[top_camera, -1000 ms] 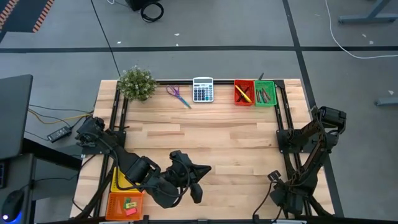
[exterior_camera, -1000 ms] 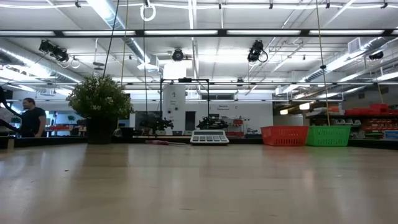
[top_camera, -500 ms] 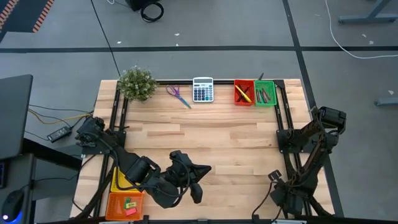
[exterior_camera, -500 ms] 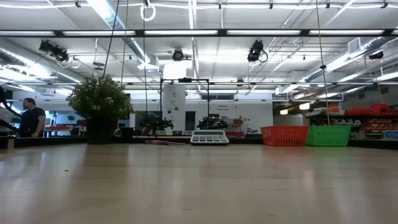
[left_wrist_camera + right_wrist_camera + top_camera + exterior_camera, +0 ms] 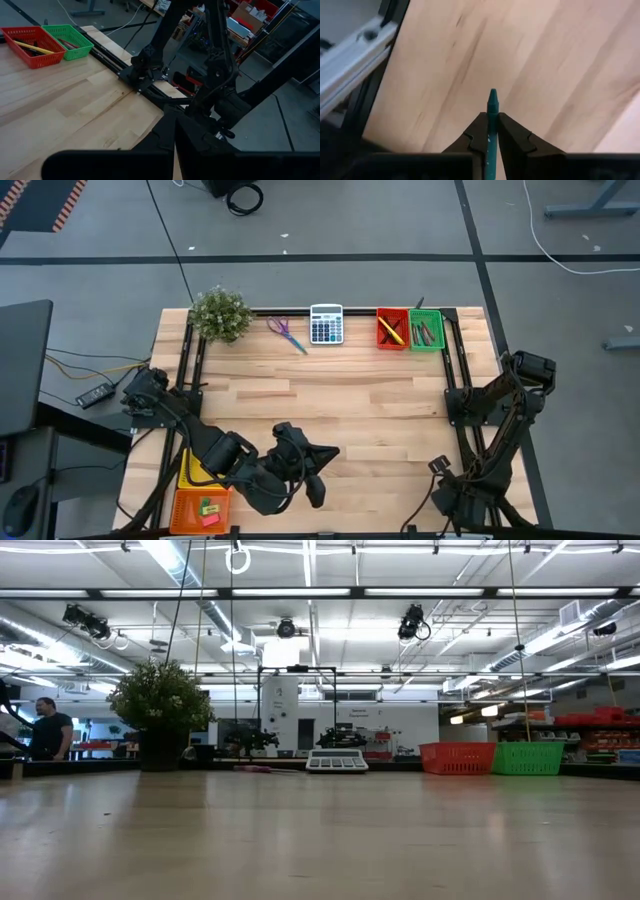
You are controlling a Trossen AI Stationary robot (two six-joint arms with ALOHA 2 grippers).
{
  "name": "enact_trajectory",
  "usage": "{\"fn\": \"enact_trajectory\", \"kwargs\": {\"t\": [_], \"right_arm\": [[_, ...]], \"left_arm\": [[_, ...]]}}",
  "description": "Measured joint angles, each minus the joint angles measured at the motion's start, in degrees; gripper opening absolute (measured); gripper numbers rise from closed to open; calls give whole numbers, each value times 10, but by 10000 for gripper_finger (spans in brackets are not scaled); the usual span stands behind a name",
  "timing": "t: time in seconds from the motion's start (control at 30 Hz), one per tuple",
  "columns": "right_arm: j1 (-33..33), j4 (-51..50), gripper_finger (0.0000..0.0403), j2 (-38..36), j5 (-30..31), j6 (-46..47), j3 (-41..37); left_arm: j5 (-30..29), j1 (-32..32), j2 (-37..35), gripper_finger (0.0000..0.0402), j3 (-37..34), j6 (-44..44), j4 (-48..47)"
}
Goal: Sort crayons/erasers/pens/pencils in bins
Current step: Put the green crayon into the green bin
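Note:
A teal crayon sticks out, tip first, past the fingers of my right gripper, which is shut on it over bare wood by the table's near right corner. My left gripper is shut with nothing in it and hangs above the near left part of the table. The red bin and green bin stand at the far right edge with sticks in them. At the near left, the orange bin holds small erasers. The yellow bin lies partly under my left arm. My right gripper pinches the crayon's shaft between its two fingers. The fingers point down at the table and the crayon lies along them, its pointed tip reaching past the fingertips. The crayon is clear of the wood.
A potted plant, purple scissors and a grey calculator line the far edge. Black rails run along both sides of the table. A person stands far off in the room.
My right arm has risen a little at the table's near right corner.

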Motion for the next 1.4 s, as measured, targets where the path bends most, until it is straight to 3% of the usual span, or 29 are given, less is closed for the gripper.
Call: {"fn": "enact_trajectory", "kwargs": {"t": [0.4, 0.67, 1.07, 1.4], "right_arm": [[-123, -51, 42, -7, 48, -25, 41], [-247, -93, 42, -73, 69, -65, 41], [-505, -187, 42, -208, 93, -135, 41], [-780, -193, 42, -239, 110, -279, 40]], "left_arm": [[0, 0, 0, 17, 0, -6, 3], [6, -4, 0, 11, 0, 23, 75], [7, -6, -12, 16, 0, 33, 112], [15, -11, -28, 19, 0, 103, 185]]}}
